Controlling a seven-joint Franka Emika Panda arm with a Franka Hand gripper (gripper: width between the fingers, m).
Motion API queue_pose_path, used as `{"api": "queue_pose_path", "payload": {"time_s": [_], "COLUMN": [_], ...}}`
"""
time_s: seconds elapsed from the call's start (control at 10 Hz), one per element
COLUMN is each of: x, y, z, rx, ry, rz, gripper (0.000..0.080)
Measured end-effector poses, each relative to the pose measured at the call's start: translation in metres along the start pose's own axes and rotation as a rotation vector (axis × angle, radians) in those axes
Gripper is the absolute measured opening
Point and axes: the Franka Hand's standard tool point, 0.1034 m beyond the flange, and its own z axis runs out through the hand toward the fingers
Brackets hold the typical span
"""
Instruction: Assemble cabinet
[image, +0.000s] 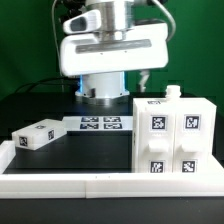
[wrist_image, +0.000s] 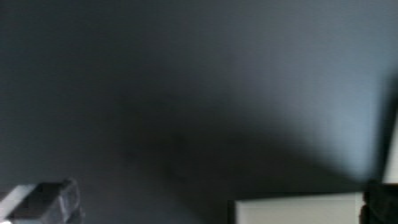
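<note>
We see the cabinet (image: 170, 137) standing upright on the dark counter (image: 70, 160) at four o'clock in the exterior view. It is a white box with four black-and-white square markers on its front and a small white knob (image: 172, 93) on top. The marker patterns are too small to read as writing. A loose white block (image: 40, 135), also tagged, lies tilted at nine o'clock, well apart from the cabinet. The marker board (image: 100, 123) lies flat at the centre, between the two. A low white rail (image: 100, 185) runs along the six o'clock edge. The white arm (image: 110, 52) hangs at twelve o'clock. In the wrist view the end effector (wrist_image: 210, 203) is open, its fingers (wrist_image: 39, 200) spread wide over the counter, with a blurred white corner (wrist_image: 302, 211) between them that we cannot identify.
</note>
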Motion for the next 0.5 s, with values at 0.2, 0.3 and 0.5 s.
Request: {"api": "queue_pose_path", "payload": {"time_s": [0.2, 0.3, 0.5], "x": [-0.0007, -0.0007, -0.0008], "y": [0.0296, 0.028, 0.028], "z": [0.0003, 0.0006, 0.0007], "rx": [-0.007, -0.007, -0.007], "ry": [0.011, 0.01, 0.01], "rz": [-0.022, -0.026, -0.027], "gripper": [0.0798, 0.0797, 0.0797]}}
